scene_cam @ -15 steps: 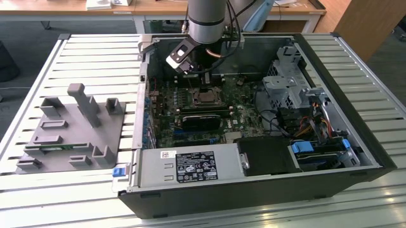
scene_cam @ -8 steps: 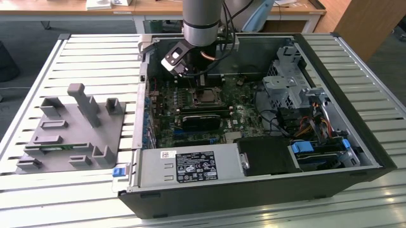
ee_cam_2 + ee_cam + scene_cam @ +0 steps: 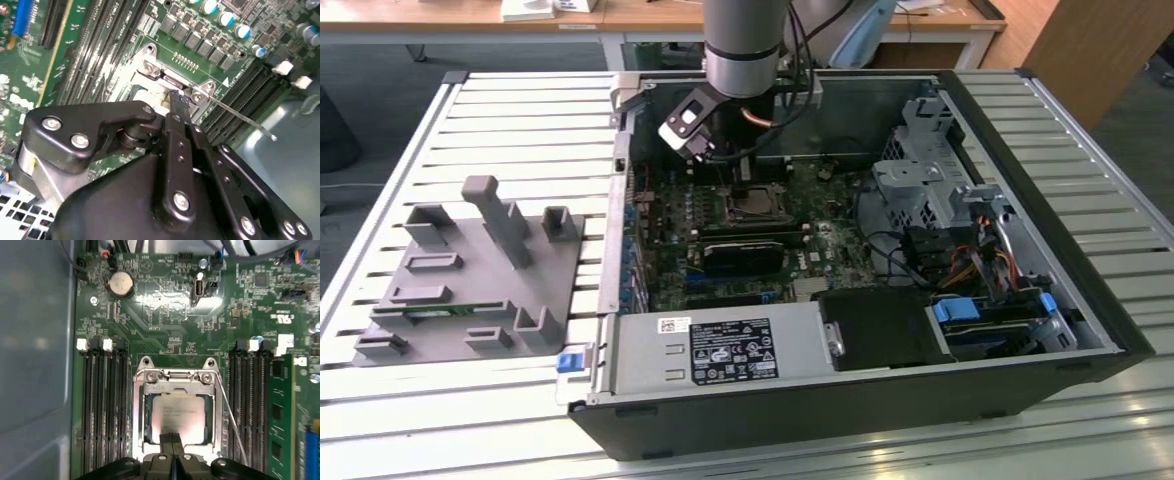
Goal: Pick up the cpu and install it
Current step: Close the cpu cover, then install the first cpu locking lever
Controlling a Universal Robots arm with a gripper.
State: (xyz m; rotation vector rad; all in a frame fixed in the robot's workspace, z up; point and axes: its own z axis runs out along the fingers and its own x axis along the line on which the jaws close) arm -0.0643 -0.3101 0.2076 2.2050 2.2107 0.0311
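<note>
The gripper (image 3: 172, 440) is seen low over the socket (image 3: 175, 407), its two black fingers (image 3: 178, 107) drawn together with no gap visible between them and nothing gripped. Their tips are placed at the near edge of the cpu (image 3: 177, 410), which lies flat in the metal-framed socket, silver top upward and edges square to the frame; whether the tips touch it cannot be told. Memory slots (image 3: 102, 405) run along both sides. Beyond, a round coin battery (image 3: 120, 284) sits on the green motherboard (image 3: 165, 315).
</note>
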